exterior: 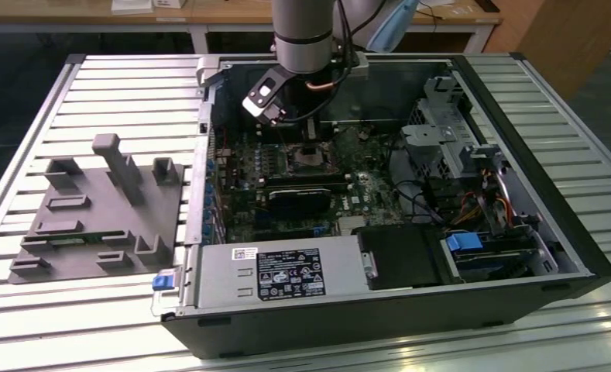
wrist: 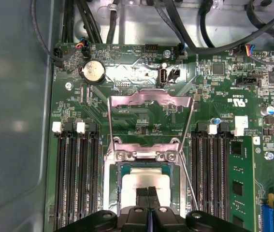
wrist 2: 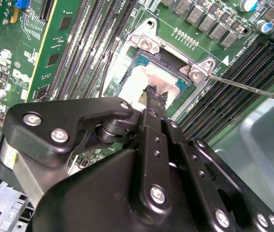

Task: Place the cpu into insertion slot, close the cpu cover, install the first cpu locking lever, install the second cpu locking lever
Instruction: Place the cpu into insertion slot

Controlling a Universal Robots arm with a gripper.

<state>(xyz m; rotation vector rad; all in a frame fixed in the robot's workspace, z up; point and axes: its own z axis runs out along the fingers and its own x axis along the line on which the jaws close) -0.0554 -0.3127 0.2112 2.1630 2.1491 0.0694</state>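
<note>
Silvery cpu: looks seated in insertion slot
cpu cover: flipped up
Your fingers: closed together, tips on cpu

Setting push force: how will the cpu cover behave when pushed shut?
The cpu cover is a thin windowed metal frame, so probably light and a bit springy. It looks hinged at the screwed bracket, so a push should swing it rather than slide it. Bare shiny metal, likely slippery under the gripper.
</note>
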